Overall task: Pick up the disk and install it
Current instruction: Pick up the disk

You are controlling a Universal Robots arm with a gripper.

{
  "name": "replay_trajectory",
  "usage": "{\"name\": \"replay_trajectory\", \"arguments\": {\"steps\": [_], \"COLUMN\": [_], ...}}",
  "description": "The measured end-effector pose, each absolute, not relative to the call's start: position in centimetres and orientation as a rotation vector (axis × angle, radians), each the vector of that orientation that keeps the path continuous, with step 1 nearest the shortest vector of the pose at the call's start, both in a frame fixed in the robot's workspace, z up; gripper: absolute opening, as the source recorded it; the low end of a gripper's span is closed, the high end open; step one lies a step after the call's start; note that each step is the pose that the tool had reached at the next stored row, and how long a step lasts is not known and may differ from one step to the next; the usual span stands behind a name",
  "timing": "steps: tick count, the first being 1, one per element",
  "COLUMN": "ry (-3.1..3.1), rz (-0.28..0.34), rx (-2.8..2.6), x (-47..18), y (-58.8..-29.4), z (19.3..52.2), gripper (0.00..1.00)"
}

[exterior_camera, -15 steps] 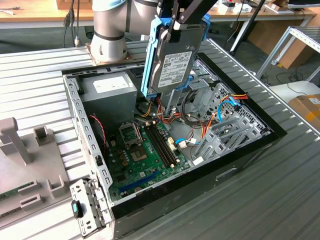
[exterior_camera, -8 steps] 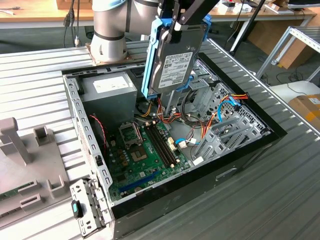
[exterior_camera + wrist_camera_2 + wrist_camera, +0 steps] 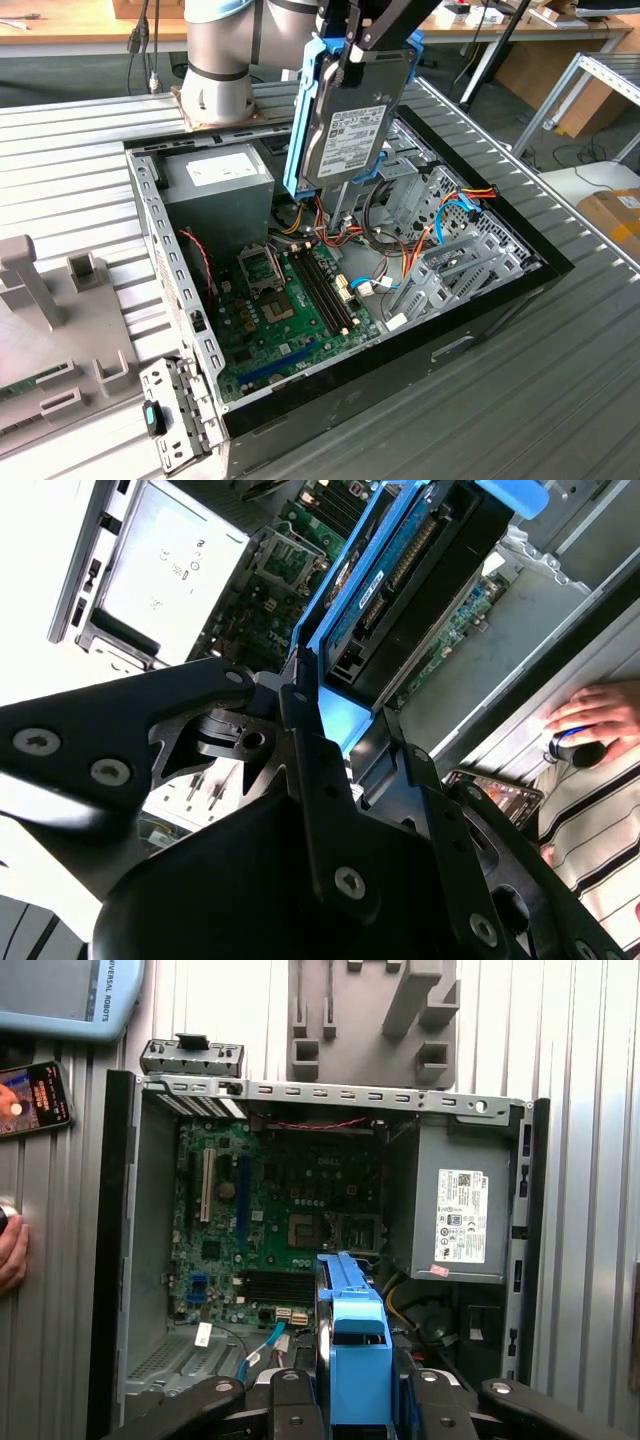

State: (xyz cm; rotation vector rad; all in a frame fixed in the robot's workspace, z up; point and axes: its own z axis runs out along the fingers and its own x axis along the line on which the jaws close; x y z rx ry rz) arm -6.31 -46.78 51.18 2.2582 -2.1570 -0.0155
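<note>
The disk [image 3: 352, 125] is a grey metal hard drive with a white label and blue carrier rails. It hangs on edge, tilted, above the back of the open computer case [image 3: 400, 360]. My gripper [image 3: 350, 48] is shut on the disk's upper end. In the first wrist view the disk [image 3: 355, 1345] shows edge-on with its blue carrier facing the camera, between my black fingers [image 3: 290, 1405], over the case's lower bays. In the second wrist view the disk [image 3: 400, 570] reaches away from the gripper [image 3: 340, 725] toward the motherboard.
Inside the case are a grey power-supply box [image 3: 225, 180], a green motherboard [image 3: 290, 300], loose cables and a metal drive cage [image 3: 445, 260]. A grey fixture [image 3: 40, 300] stands at the exterior view's left. A person's hand [image 3: 590, 715] rests by the case.
</note>
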Motion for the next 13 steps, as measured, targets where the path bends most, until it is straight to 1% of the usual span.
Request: {"name": "replay_trajectory", "arguments": {"steps": [9, 13], "ry": [-2.157, -2.157], "rz": [-0.015, -0.016], "rx": [2.258, 2.258], "x": [-6.3, -6.3], "y": [-47.3, -48.1], "z": [51.2, 51.2], "gripper": [0.37, 0.37]}}
